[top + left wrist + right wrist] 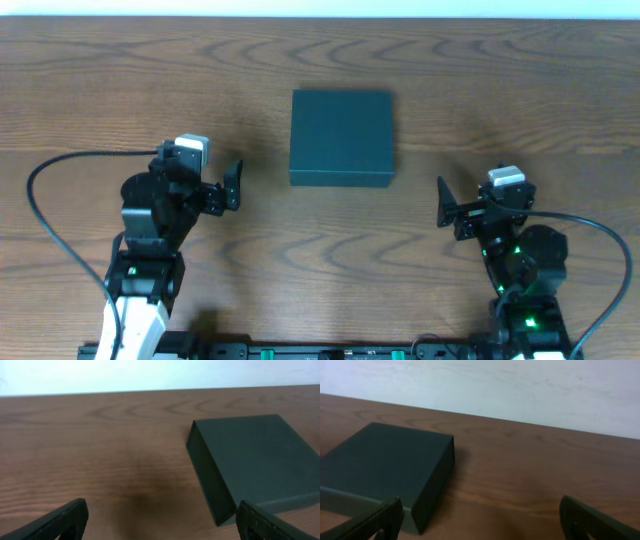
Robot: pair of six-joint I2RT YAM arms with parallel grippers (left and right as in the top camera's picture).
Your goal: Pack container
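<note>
The dark teal-green container [342, 137] lies closed in the middle of the wooden table. It shows at the right of the left wrist view [255, 457] and at the left of the right wrist view [385, 465]. My left gripper [233, 185] is open and empty, to the left of the container and a little nearer me. In its own wrist view the left gripper [160, 520] shows bare wood and the container's left side between its fingers. My right gripper [443, 204] is open and empty, to the right of the container and nearer me; in its own wrist view the right gripper [480, 517] also frames bare wood. No snack items are in view.
The wooden table [100, 90] runs to a pale wall at the far edge [520, 390]. Black cables loop beside each arm at the near left [45, 200] and near right [610, 250].
</note>
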